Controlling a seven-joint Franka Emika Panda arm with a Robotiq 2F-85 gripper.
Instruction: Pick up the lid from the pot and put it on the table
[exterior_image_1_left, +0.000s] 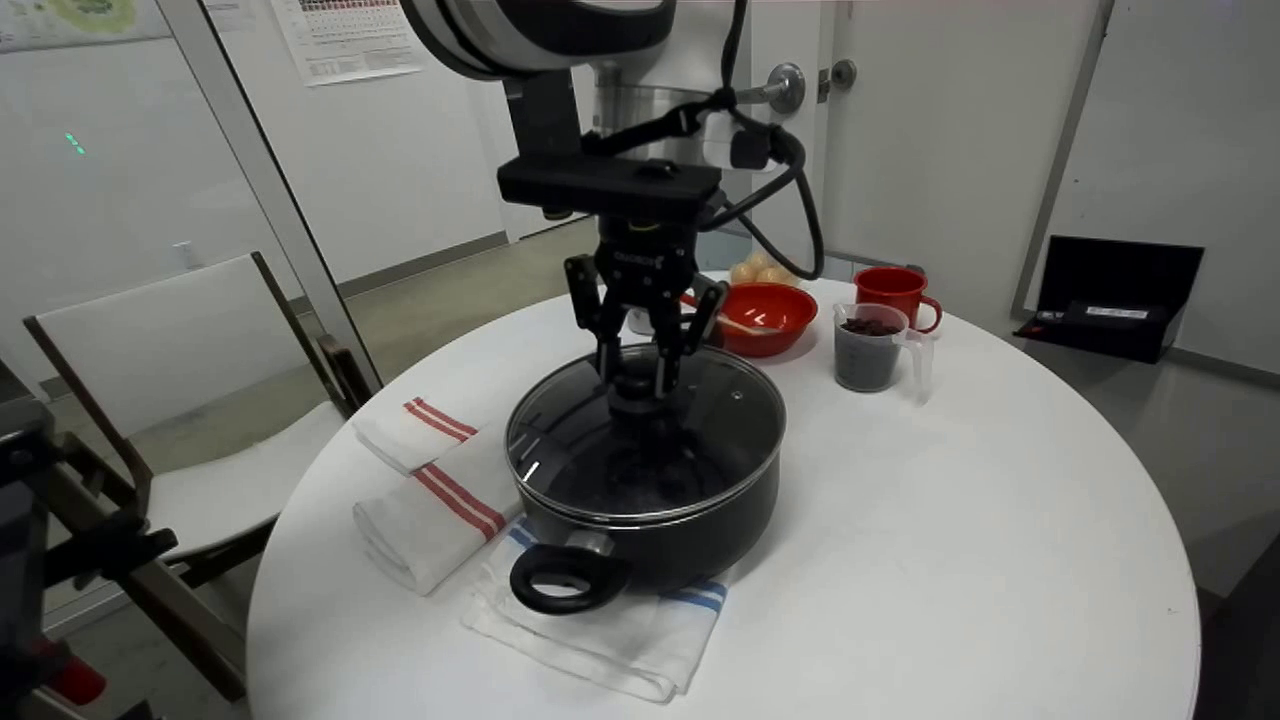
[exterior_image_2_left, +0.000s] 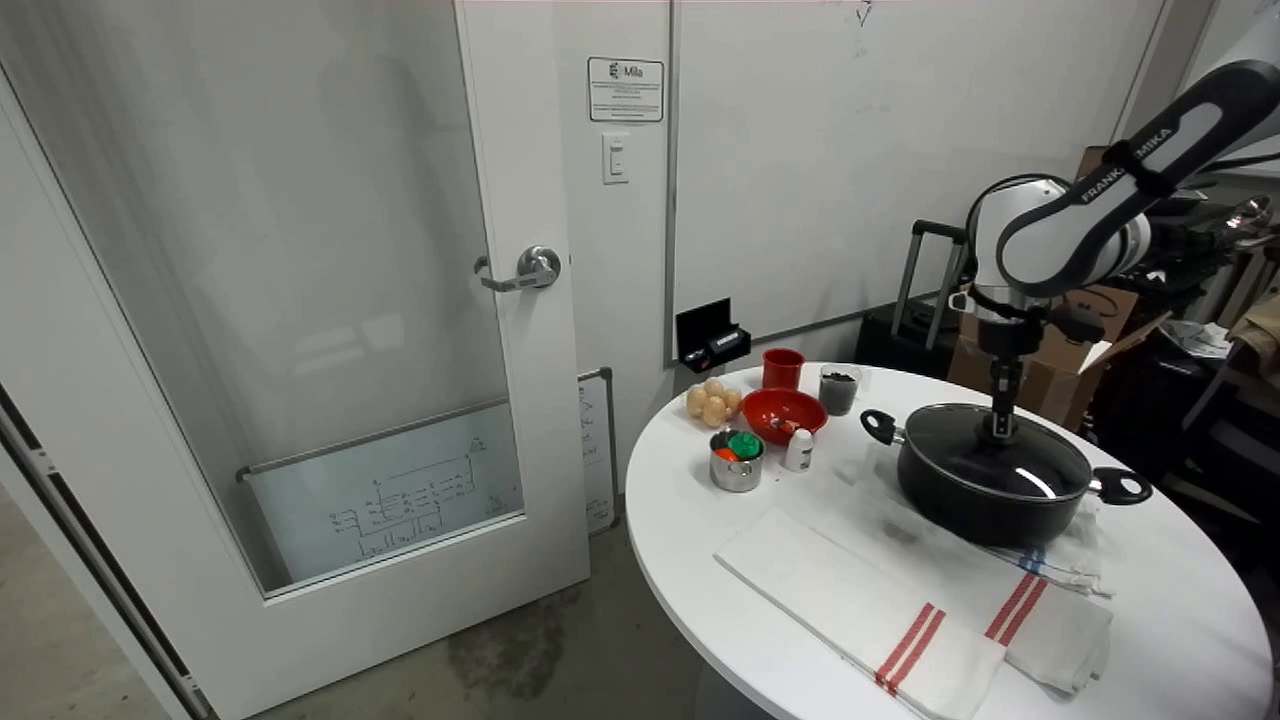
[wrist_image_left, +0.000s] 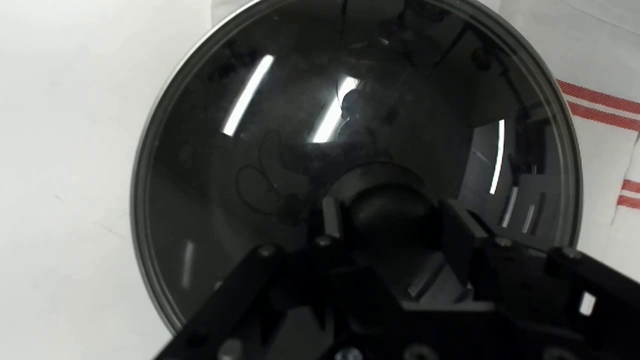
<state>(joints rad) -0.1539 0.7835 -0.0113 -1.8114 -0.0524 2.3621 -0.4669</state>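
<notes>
Glass lid (exterior_image_1_left: 645, 462), round, transparent, seated on the shallow black two-handled pot (exterior_image_1_left: 675, 552), lower centre of frame; jaws apparently pinching its black knob (wrist_image_left: 392, 210). Grasp made; lift-off and placement on the round white counter (exterior_image_1_left: 960, 520) remain.

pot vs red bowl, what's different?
The pot is black; the bowl is red. The pot is clearly wider than the bowl. The pot has two loop handles; the bowl shows none. The pot is covered by a glass lid; the bowl is uncovered. Both are round.
</notes>
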